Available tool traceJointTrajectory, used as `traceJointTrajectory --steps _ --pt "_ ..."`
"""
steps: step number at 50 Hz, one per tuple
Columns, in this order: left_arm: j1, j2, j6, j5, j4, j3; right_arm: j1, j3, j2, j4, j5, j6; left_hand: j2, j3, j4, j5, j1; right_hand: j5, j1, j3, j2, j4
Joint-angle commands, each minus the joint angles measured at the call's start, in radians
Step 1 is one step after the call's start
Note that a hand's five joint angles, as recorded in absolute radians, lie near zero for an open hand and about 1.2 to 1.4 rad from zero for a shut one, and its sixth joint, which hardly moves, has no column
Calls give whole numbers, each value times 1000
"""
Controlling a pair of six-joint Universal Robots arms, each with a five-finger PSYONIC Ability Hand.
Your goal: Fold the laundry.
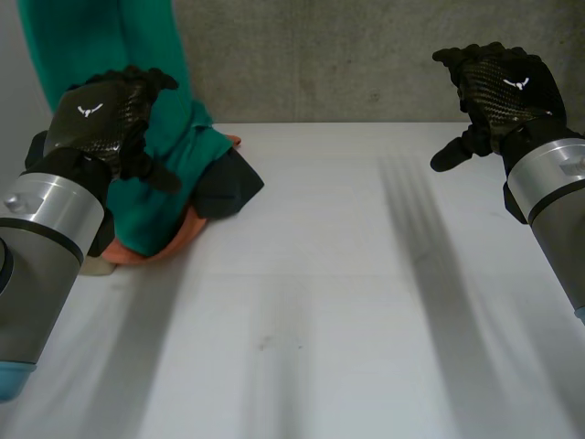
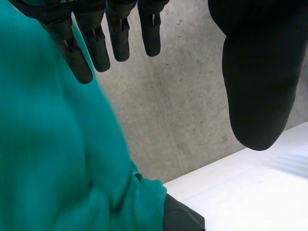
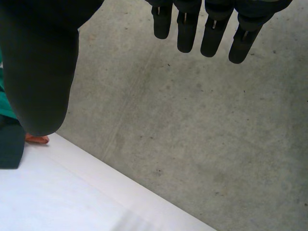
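- Three cloths are at the far left of the white table (image 1: 347,302): a teal cloth (image 1: 178,151) stretching up from the heap past the left hand, a dark cloth (image 1: 228,187) beside it and an orange cloth (image 1: 160,251) underneath.
- The left hand (image 1: 101,114) is over the heap, open. In its wrist view its fingers (image 2: 96,45) are straight beside the teal fabric, with the thumb well apart.
- The right hand (image 1: 503,87) hangs above the table's far right, well apart from the heap, fingers (image 3: 211,33) straight and holding nothing.
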Motion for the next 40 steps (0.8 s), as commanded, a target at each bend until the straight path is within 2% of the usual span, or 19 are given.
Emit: traceJointTrajectory --steps 1,21,25,26,29,30,34,38,40 --pt "0 0 0 1 0 -3 2 2 0 1 0 -1 -136 -137 -130 -121 -127 -100 -65 -90 -89 -105" --pt "3 -13 15 0 8 16 0 -2 0 9 0 -11 -130 -131 -123 -114 -120 -100 -65 -90 -89 -105" --pt "29 -83 124 -5 60 63 2 -1 1 12 0 -43 -118 -119 -112 -103 -108 -100 -65 -90 -89 -105" --pt "43 -139 208 -7 83 87 2 -1 1 12 0 -48 -109 -110 -103 -94 -99 -100 -65 -90 -89 -105" --pt "63 -226 346 -2 118 123 2 -1 3 13 1 -56 -109 -110 -103 -94 -99 -100 -65 -90 -89 -105" --pt "80 -279 435 -3 150 150 2 1 3 13 1 -56 -112 -113 -106 -97 -102 -100 -65 -90 -89 -105" --pt "133 -419 607 -7 256 228 3 4 3 15 1 -57 -112 -113 -106 -97 -102 -100 -65 -90 -89 -105" --pt "178 -567 692 -8 321 326 3 13 3 13 0 -59 -106 -107 -100 -91 -96 -100 -65 -90 -89 -105" --pt "187 -614 695 -11 324 371 3 13 5 13 0 -59 -92 -93 -85 -76 -82 -100 -65 -90 -89 -105"
